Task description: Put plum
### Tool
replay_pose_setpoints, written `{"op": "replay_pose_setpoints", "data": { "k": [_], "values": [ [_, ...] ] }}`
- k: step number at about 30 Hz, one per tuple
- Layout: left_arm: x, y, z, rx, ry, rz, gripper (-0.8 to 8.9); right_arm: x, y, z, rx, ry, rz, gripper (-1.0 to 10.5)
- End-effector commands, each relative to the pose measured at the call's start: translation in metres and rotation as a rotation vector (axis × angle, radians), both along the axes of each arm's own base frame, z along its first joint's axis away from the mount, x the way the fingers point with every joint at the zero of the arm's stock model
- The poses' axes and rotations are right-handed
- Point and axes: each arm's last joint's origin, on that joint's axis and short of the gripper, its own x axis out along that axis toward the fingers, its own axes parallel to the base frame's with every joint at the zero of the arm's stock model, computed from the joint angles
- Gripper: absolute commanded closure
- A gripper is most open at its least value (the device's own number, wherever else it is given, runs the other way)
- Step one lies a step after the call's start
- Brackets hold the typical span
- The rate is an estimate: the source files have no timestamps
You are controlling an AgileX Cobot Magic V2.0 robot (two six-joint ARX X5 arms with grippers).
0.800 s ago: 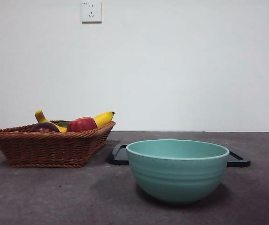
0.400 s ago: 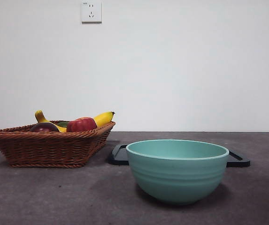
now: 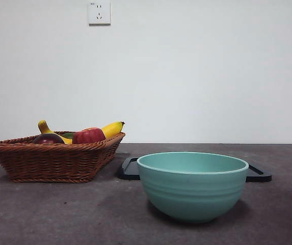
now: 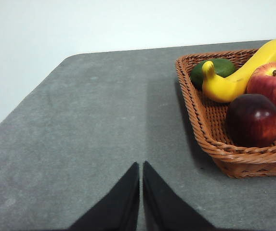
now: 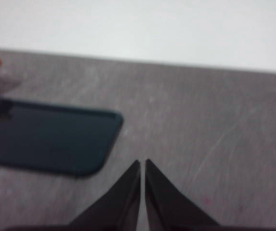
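The dark maroon plum [image 4: 252, 119] lies in a brown wicker basket [image 4: 210, 126], at the corner nearest my left gripper; in the front view the plum [image 3: 47, 138] peeks over the basket's rim [image 3: 49, 158] at the left. My left gripper [image 4: 141, 166] is shut and empty, above bare table beside the basket. My right gripper [image 5: 142, 163] is shut and empty, above bare table beside a black tray [image 5: 46, 137]. Neither arm shows in the front view.
In the basket also lie a red apple [image 4: 270, 84], a yellow banana [image 4: 239, 72] and a green fruit [image 4: 215, 70]. A teal bowl [image 3: 192, 185] stands front and centre, with the black tray [image 3: 258, 173] behind it. A white wall with a socket [image 3: 99, 12] stands behind.
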Motion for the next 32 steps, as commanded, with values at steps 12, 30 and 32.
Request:
{"op": "replay_pose_setpoints", "data": {
  "k": [12, 30, 32],
  "values": [
    [0.0008, 0.0002, -0.0076, -0.005, 0.025, 0.005, 8.05, -0.0002, 0.0017, -0.0039, 0.021, 0.031, 0.018, 9.4],
    [0.0008, 0.0002, -0.0076, -0.005, 0.025, 0.005, 8.05, -0.0002, 0.0017, -0.0038, 0.021, 0.031, 0.017, 9.4],
    [0.0008, 0.0002, -0.0076, -0.005, 0.025, 0.005, 8.05, -0.0002, 0.0017, -0.0039, 0.021, 0.031, 0.018, 9.4]
  ]
}}
